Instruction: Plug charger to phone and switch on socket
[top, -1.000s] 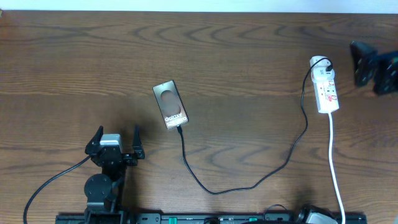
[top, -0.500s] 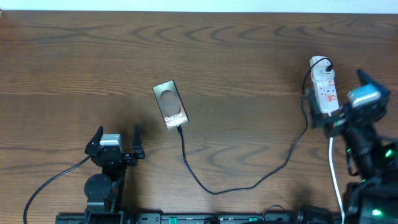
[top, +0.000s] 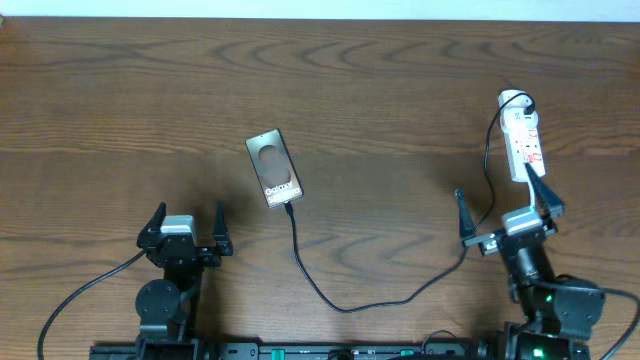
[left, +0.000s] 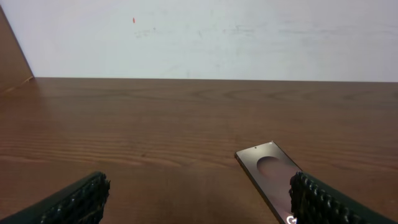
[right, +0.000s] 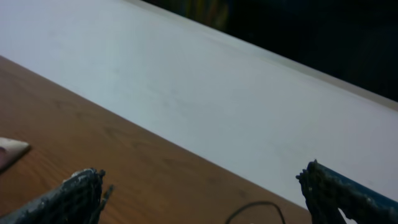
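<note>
Already charger (top: 345, 309) meets phone (top: 273, 169); right claw (top: 496, 186) spread wide near socket (top: 525, 145)

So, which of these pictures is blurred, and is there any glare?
Right wrist view: soft all over, the fingers have fuzzy edges. Left wrist view: sharp, with a pale sheen on the phone. Overhead view: sharp, evenly lit, no strong shadows.

One readable word on the table
We read white "Galaxy" lettering on the face of the small flat dark rectangular phone (top: 273, 168); the red markings on the narrow white power strip (top: 525, 145) were too small for us to read.
</note>
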